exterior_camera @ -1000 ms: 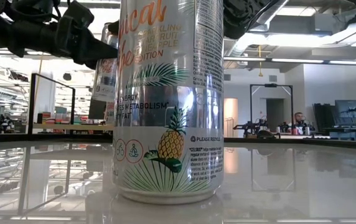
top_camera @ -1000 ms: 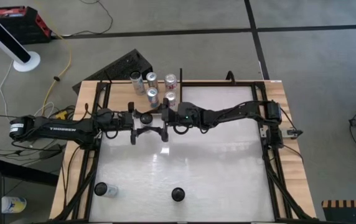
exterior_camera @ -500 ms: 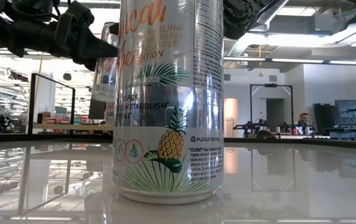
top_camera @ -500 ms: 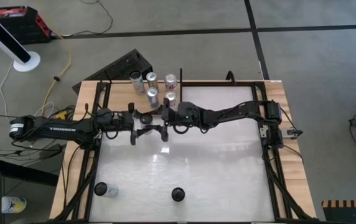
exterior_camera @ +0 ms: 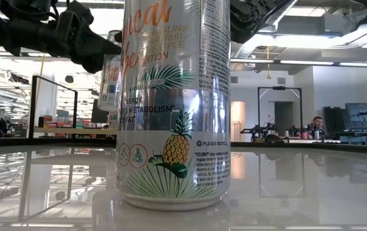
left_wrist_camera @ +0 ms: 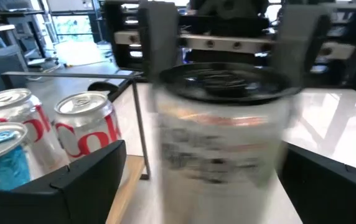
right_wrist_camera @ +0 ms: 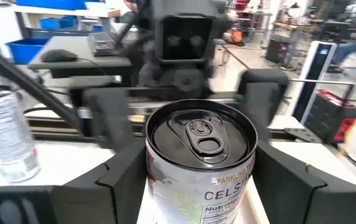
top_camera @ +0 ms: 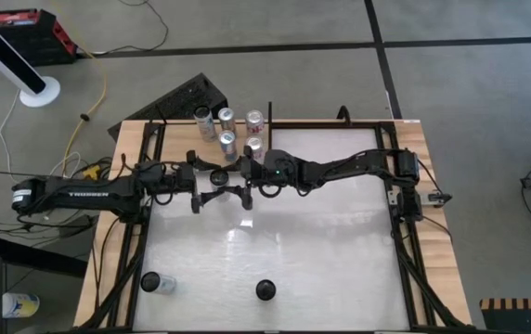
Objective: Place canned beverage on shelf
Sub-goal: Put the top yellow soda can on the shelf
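right gripper (right_wrist_camera: 193, 171) pinches the can (right_wrist_camera: 201, 162) above the table while left gripper (left_wrist_camera: 196, 180) stands spread around it.

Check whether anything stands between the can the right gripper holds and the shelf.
No barrier shows. The can in the right gripper hangs near the shelf, but other cans already stand there, and the open left gripper flanks it.

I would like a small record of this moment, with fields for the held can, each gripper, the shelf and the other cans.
held can: upright, lifted above the table, between both grippers
right gripper: jaws shut on the held can
left gripper: jaws open around the same can, with a gap on each side
shelf: five cans stand on it
table: two more cans near the front edge
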You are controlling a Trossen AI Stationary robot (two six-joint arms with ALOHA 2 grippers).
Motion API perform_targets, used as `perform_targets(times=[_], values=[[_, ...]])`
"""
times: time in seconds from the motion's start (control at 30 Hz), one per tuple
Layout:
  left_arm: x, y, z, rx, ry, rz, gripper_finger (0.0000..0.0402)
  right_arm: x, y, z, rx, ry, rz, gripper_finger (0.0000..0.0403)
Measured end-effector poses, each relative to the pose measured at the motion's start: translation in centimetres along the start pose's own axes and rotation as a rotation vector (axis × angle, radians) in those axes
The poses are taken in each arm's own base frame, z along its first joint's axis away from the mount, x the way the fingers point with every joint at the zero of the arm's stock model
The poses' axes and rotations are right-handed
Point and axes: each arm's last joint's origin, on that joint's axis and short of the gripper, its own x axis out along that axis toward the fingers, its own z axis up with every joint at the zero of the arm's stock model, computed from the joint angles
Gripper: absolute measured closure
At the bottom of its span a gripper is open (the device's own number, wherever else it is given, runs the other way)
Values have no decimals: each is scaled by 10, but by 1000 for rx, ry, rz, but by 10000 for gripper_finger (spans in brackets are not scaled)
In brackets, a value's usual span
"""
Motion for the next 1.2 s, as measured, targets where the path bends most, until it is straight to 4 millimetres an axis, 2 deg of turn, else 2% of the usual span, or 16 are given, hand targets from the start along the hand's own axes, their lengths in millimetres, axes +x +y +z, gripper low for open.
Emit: perform_targets(times=[0.17,0.33,0.6,0.67,0.8,0.93,1.1,1.2], values=[[0,2,0,-2,8,-25,34,0,1,0,7,1,19,130],[4,2,15,28,38,-62,62,0,-2,-1,13,17,16,130],[5,3,23,44,94,-67,177,0,-2,-1,7,14,16,130],[5,3,23,44,94,-62,177,0,-2,-1,6,15,15,123],[5,4,23,44,99,-9,177,0,-5,0,10,12,-4,66],[1,8,24,45,97,86,177,-8,-11,13,5,14,-20,16],[-9,15,28,50,86,159,177,-22,-22,27,12,67,-44,20],[-19,23,34,61,51,274,177,-30,-30,31,18,105,-59,26]])
